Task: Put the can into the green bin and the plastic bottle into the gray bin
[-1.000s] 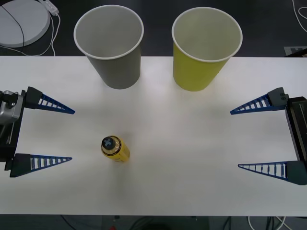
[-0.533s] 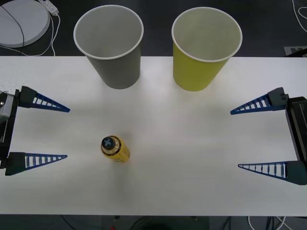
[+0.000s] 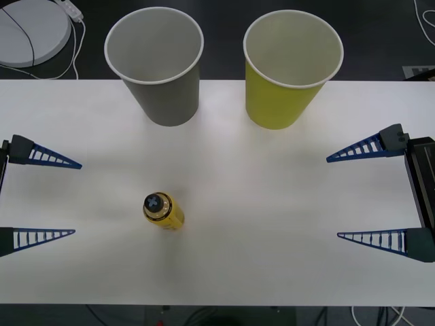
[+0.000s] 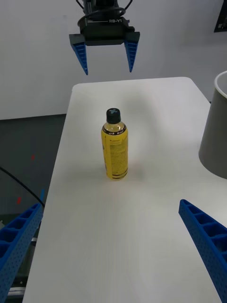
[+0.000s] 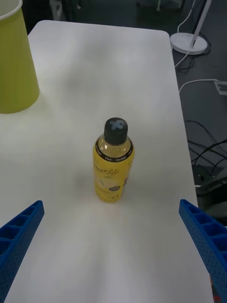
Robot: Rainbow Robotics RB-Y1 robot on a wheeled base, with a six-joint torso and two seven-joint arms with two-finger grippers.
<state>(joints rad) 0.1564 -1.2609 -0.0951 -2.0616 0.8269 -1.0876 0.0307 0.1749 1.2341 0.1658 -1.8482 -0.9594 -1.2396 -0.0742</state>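
White table [image 3: 272, 224] holds the upright plastic bottle [image 3: 162, 210], ungrasped, near the wide-open left gripper [image 3: 37, 197]; the right gripper [image 3: 370, 193] waits open, and next comes a grasp for the bottle.

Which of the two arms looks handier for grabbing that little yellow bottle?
Probably the left. The plastic bottle stands upright nearer the open left gripper than the open right gripper, and the gray bin is on the left too.
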